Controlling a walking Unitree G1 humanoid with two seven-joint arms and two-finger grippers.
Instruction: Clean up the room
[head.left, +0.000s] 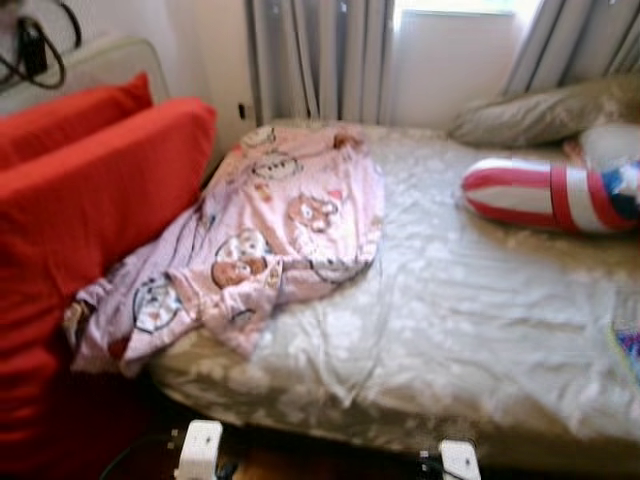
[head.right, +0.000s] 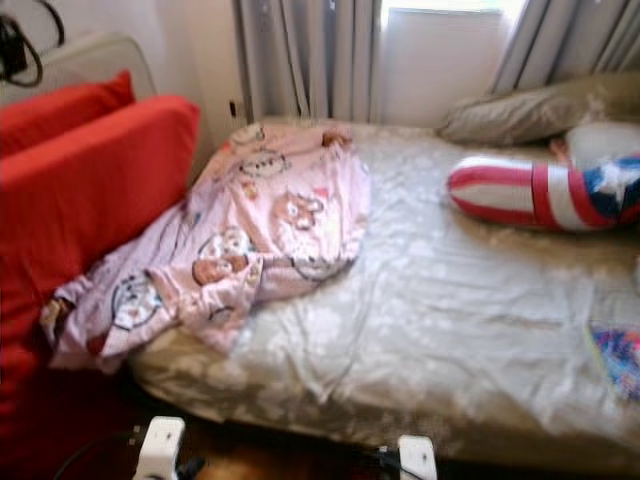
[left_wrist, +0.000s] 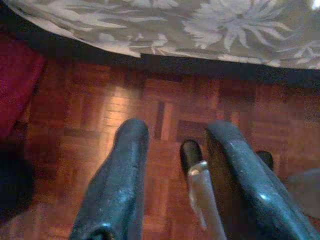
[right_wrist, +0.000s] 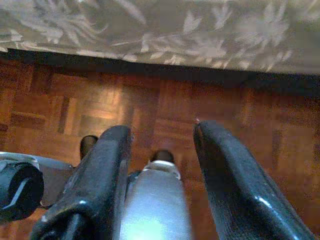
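Note:
A pink cartoon-print blanket (head.left: 270, 235) lies crumpled over the left side of the bed (head.left: 470, 330), hanging off its near left corner against a red cushion (head.left: 90, 210). A red, white and blue striped pillow (head.left: 550, 195) and a beige pillow (head.left: 545, 112) rest at the bed's far right. My left gripper (left_wrist: 172, 145) hangs open above the parquet floor (left_wrist: 100, 110) near the bed's edge. My right gripper (right_wrist: 160, 137) is also open over the floor, holding nothing.
Grey curtains (head.left: 320, 60) and a window stand behind the bed. Red cushions (head.left: 70, 125) are stacked at the left by a pale mattress or headboard with black cables (head.left: 35, 50) above it. A colourful item (head.right: 615, 360) peeks in at the bed's right edge.

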